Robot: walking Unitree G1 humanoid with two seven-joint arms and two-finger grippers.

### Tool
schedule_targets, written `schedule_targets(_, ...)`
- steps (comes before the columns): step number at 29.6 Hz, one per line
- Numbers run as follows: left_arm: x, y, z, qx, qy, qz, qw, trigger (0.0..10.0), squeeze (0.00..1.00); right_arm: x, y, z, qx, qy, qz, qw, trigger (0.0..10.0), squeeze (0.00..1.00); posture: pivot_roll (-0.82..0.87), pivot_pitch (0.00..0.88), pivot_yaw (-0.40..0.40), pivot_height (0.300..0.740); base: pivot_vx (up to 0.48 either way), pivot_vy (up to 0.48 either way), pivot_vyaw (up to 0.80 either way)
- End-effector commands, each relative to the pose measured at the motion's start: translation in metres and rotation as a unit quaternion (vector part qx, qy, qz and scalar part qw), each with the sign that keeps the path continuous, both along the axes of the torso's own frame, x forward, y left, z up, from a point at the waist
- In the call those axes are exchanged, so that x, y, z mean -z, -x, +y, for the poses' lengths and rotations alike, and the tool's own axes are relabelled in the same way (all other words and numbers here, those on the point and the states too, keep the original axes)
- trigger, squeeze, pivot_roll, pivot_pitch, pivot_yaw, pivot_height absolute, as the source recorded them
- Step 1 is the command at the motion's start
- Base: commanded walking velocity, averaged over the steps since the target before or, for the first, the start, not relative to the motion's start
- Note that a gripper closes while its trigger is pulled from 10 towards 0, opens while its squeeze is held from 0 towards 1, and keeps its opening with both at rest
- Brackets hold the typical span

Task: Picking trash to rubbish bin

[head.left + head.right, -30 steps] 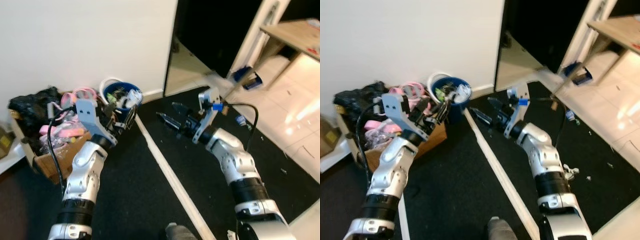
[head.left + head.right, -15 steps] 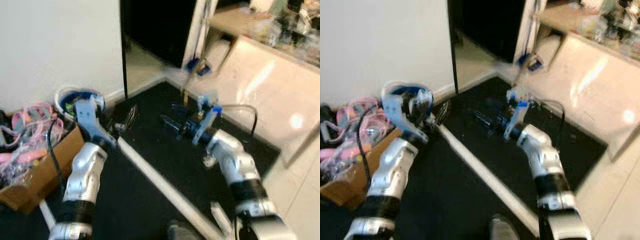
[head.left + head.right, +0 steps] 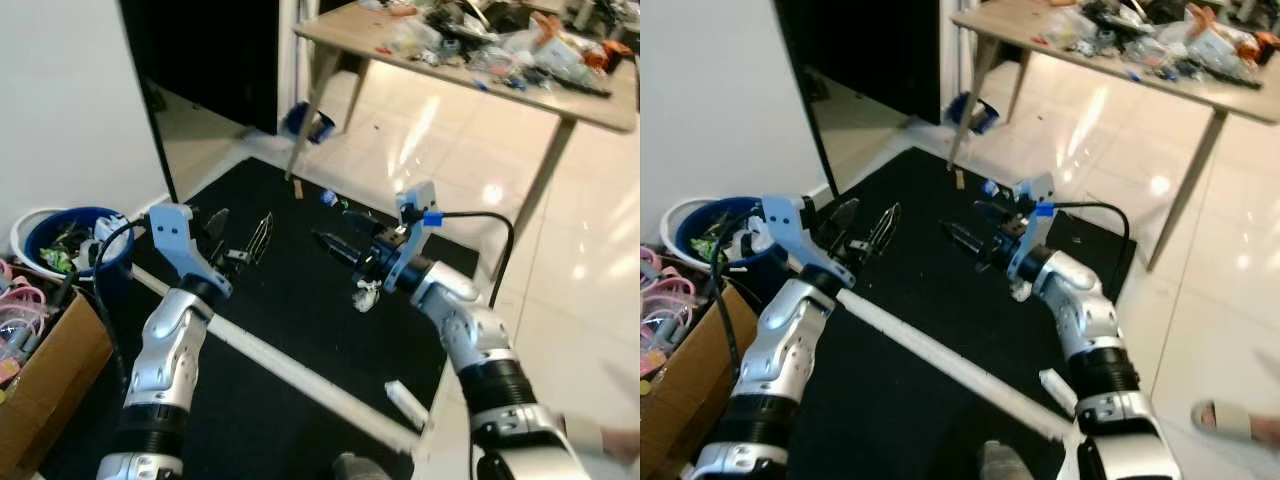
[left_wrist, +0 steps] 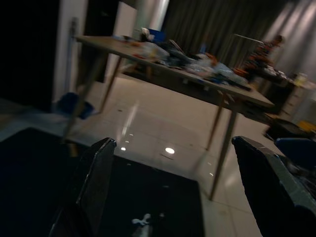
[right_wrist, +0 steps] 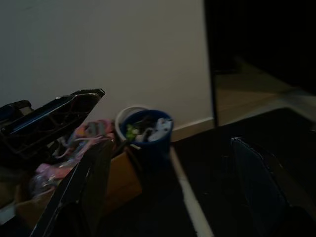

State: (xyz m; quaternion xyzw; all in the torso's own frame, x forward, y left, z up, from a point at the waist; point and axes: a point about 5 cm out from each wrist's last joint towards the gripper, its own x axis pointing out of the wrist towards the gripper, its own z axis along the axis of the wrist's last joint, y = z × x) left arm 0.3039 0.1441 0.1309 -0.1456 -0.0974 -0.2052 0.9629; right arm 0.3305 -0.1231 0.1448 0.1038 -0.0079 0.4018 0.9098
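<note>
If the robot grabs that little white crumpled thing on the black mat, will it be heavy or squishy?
The white crumpled scrap looks like wadded paper or tissue, so it is probably very light and would likely squash between the fingers. Its irregular, creased shape suggests it shouldn't roll off the black mat, though a nudge might slide it.

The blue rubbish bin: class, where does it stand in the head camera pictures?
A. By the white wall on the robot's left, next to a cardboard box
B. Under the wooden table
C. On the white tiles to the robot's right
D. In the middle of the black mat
A: the blue rubbish bin stands against the white wall, beside the cardboard box, on the robot's left.
</note>
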Motion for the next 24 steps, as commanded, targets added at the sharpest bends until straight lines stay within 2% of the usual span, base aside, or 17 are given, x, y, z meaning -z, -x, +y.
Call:
schedule_targets(1, 0.0001, -0.0002, -0.0031, 0.006, 0.0, 0.001, 1.0, 10.0, 0.0, 0.0004, 0.0002, -0.002, 0.002, 0.005, 0.001, 1.0, 10.0, 0.0, -0.05, 0.0, -0.017, 0.74, 0.0, 0.0, -0.79)
schedule_targets(10, 0.0, 0.0, -0.0034, 0.008, 0.001, 0.001, 1.0, 10.0, 0.0, 0.0001, 0.0003, -0.0022, 0.003, 0.002, 0.001, 1.0, 10.0, 0.0, -0.05, 0.0, -0.017, 0.74, 0.0, 0.0, -0.79)
schedule_targets(14, -0.0022, 0.0002, -0.0046, 0.014, 0.002, -0.009, 1.0, 10.0, 0.0, -0.0012, 0.0, -0.0028, 0.004, -0.005, -0.003, 1.0, 10.0, 0.0, -0.05, 0.0, -0.018, 0.74, 0.294, 0.0, 0.0)
schedule_targets(24, -0.0026, 0.0003, -0.0053, 0.019, -0.001, -0.012, 1.0, 10.0, 0.0, -0.0015, 0.0002, -0.003, 0.005, -0.005, -0.004, 1.0, 10.0, 0.0, -0.05, 0.0, -0.018, 0.74, 0.473, 0.0, 0.0)
